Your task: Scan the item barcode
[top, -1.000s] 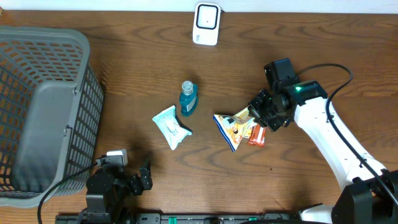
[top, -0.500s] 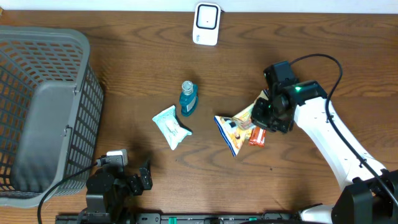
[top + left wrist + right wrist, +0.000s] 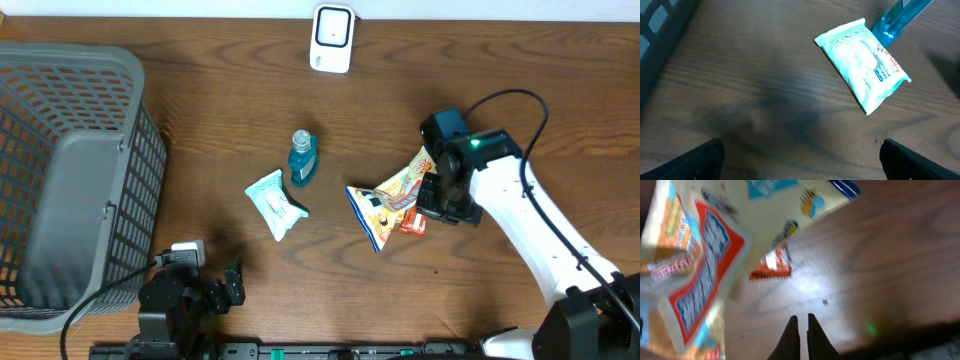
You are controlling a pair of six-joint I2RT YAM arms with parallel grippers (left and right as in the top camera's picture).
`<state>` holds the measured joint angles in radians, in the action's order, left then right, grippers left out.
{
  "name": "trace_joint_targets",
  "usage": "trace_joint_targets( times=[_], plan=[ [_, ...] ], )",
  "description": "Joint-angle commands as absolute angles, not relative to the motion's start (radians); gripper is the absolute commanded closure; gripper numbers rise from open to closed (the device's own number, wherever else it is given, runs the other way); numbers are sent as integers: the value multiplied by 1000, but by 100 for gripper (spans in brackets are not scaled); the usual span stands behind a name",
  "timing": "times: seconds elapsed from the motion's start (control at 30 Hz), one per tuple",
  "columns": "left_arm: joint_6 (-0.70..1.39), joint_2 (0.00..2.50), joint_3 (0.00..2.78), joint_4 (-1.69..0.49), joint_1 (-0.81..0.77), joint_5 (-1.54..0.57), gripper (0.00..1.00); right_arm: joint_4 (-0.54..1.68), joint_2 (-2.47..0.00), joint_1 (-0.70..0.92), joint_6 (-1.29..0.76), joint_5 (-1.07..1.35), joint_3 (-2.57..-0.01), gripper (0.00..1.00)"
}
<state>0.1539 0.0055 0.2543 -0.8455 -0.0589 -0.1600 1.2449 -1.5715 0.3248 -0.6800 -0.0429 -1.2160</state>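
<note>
A yellow-and-orange snack bag lies at mid-right of the table, its right end tipped up against my right gripper. In the right wrist view the bag fills the left side, while my right gripper is shut with nothing between its fingertips, over bare wood. A small red-orange packet lies beside the bag, also in the wrist view. The white scanner stands at the far edge. My left gripper is open near the front edge, holding nothing.
A white wipes pack and a blue bottle lie at the table's middle; the left wrist view shows the pack and the bottle. A grey mesh basket fills the left side.
My right gripper has shifted slightly right and toward the front, and its jaws have closed fully. The snack bag's right end has swung toward the far side. The left arm has not moved.
</note>
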Motion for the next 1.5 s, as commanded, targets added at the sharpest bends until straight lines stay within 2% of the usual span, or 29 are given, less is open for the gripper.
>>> trace_joint_targets(
  times=[0.0,0.07,0.17,0.3,0.63,0.73,0.83,0.93,1.07,1.2,1.37,1.47],
  plan=[
    [155,4,250,-885,-56,-175,1,1283,-1568,333,-682,-53,-1353,99],
    [155,4,250,-885,-56,-175,1,1276,-1564,334,-681,9,-1414,97],
    [155,4,250,-885,-56,-176,1,1146,-1564,348,-678,65,-1434,92],
    [155,4,250,-885,-56,-175,1,1010,-1598,381,-695,52,-1362,99],
    [155,4,250,-885,-56,-175,1,1021,-1768,453,-834,50,-1083,99],
    [155,4,250,-885,-56,-175,1,1001,-1781,454,-926,-24,-977,99],
    [155,4,250,-885,-56,-175,1,948,-1781,452,-923,-53,-940,99],
    [155,4,250,-885,-56,-175,1,878,-1776,452,-822,-70,-952,99],
    [155,4,250,-885,-56,-175,1,825,-1773,453,-574,-62,-1050,99],
    [155,4,250,-885,-56,-176,1,867,-1773,471,-258,65,-1167,99],
    [155,4,250,-885,-56,-175,1,942,-1773,559,-21,79,-1195,99],
    [155,4,250,-885,-56,-175,1,986,-1771,624,-128,-4,-1196,99]
  ],
)
